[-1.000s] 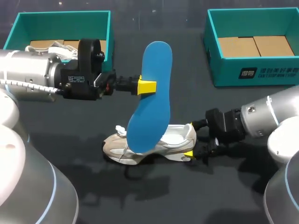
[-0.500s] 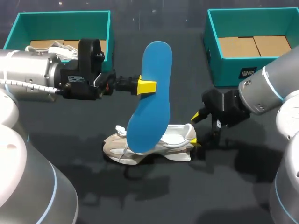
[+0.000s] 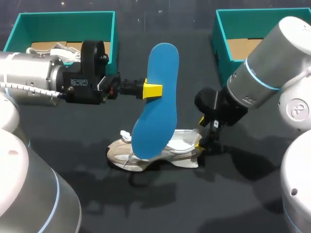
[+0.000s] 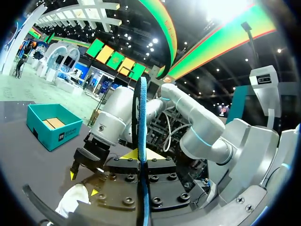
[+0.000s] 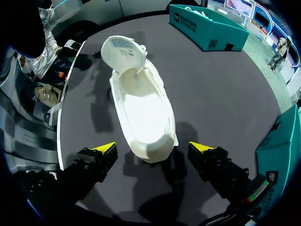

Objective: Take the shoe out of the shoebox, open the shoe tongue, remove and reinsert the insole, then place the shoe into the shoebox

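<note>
My left pincer [image 3: 153,90] is squeezed shut on the blue insole [image 3: 158,102] and holds it upright over the shoe [image 3: 155,150]. The shoe sits on the bench [image 3: 160,204], outside the left shoebox [image 3: 63,15] and the right shoebox [image 3: 243,24]. My right pincer [image 3: 200,133] is wide open. It has a finger on each side of the heel and grips nothing.

I think the insole goes back in now. I would pinch the heel first so the shoe cannot slide. Then I would tip the insole's low end in under the tongue [image 5: 123,54] and push gently.

The right wrist view shows the tongue folded back and the hollow inside. In the head view the insole hides that.
</note>
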